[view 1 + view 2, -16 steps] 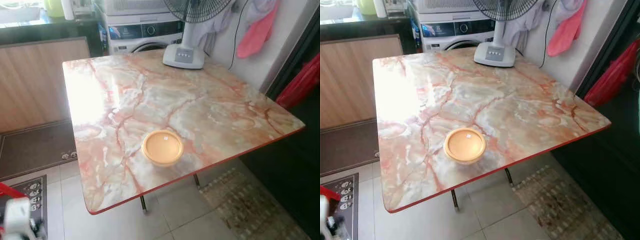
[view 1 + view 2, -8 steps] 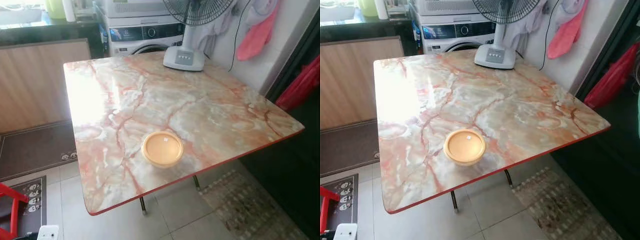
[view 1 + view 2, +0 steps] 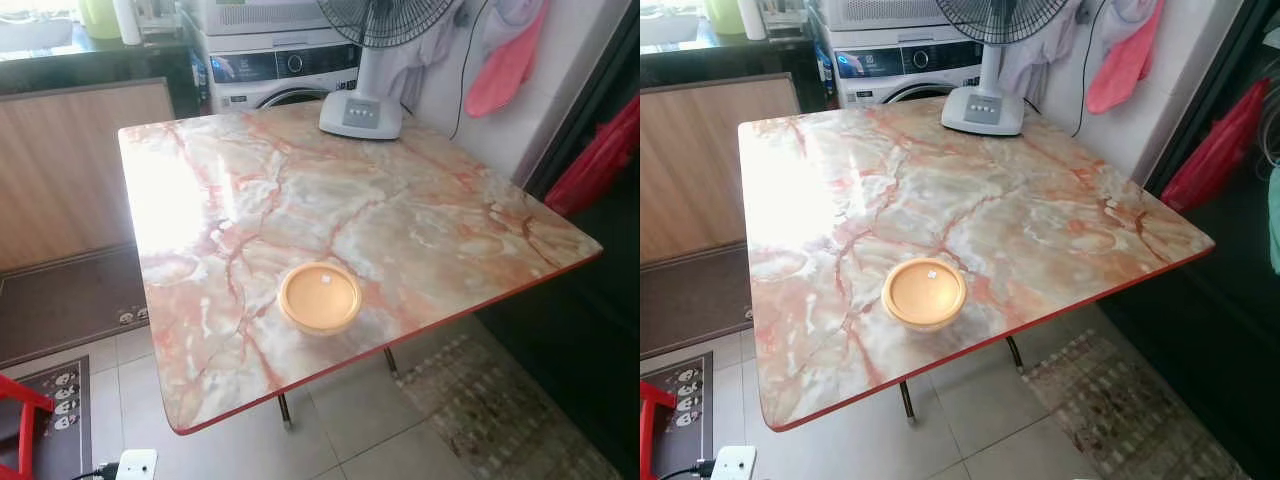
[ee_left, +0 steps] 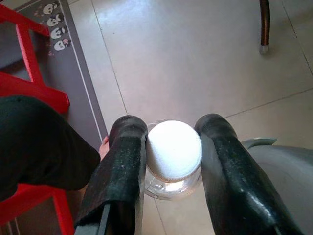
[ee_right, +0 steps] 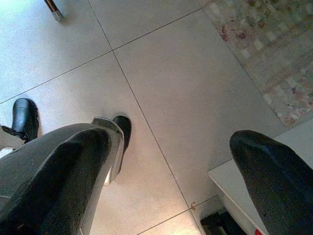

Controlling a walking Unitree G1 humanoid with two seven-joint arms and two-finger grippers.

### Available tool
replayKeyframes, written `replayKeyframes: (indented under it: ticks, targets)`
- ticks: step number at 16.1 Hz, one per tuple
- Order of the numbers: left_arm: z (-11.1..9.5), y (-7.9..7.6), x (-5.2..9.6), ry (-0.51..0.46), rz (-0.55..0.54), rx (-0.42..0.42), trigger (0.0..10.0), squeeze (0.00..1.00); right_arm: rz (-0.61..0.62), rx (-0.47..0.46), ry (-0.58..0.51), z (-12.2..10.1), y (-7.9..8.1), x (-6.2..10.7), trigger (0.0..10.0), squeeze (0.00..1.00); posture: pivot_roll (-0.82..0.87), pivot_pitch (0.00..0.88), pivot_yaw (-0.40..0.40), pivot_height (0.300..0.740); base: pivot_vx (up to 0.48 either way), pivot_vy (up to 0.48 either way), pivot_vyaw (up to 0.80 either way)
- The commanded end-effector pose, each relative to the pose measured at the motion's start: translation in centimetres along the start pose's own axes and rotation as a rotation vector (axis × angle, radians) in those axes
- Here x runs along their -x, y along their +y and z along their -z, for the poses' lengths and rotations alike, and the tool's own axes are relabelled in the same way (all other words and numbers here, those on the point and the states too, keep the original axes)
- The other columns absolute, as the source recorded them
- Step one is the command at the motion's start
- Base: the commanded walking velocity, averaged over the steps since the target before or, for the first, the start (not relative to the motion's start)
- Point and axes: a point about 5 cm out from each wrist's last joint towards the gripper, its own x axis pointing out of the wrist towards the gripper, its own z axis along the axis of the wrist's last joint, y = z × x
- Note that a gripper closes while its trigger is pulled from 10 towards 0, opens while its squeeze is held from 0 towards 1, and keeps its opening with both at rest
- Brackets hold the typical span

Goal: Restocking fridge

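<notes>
Camera view shifted slightly; yellow lidded container [image 3: 320, 297] unmoved on marble table [image 3: 430, 225]. Left gripper [image 4: 168, 166] clamped on white-capped clear jar [image 4: 174, 152], carried low. Right gripper [image 5: 171, 171] spread wide, empty.

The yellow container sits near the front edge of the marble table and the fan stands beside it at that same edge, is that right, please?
Not quite. The yellow container is near the front edge of the marble table, but the fan stands at the far edge, well apart from it, as the left eye view shows.
</notes>
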Motion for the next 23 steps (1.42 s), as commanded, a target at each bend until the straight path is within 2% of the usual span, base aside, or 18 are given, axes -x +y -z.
replayKeyframes:
  ticks: [1, 4, 12, 23]
  targets:
    - [0.4, -0.2, 0.1, 0.012, 0.013, 0.002, 10.0, 0.0, 0.008, -0.009, -0.005, 0.0, -0.3, 0.1, 10.0, 0.0, 0.17, 0.0, -0.067, 0.74, 0.0, 0.0, 0.0]
    - [0.5, -0.8, 0.0, 0.013, 0.026, -0.017, 10.0, 0.0, 0.009, -0.022, -0.011, 0.0, -0.3, 0.1, 10.0, 0.0, 0.17, 0.0, -0.07, 0.74, 0.0, 0.0, 0.0]
    - [1.2, -0.7, 0.2, 0.047, 0.013, 0.058, 10.0, 0.0, 0.01, -0.031, -0.009, 0.3, -0.1, 0.1, 10.0, 0.0, 0.17, 0.0, -0.054, 0.74, 0.0, 0.0, 0.0]
    - [1.4, -1.0, 0.2, 0.067, 0.01, 0.094, 10.0, 0.0, 0.011, -0.021, -0.012, 0.4, -0.1, 0.1, 10.0, 0.0, 0.15, 0.0, -0.045, 0.74, 0.0, 0.32, 0.0]
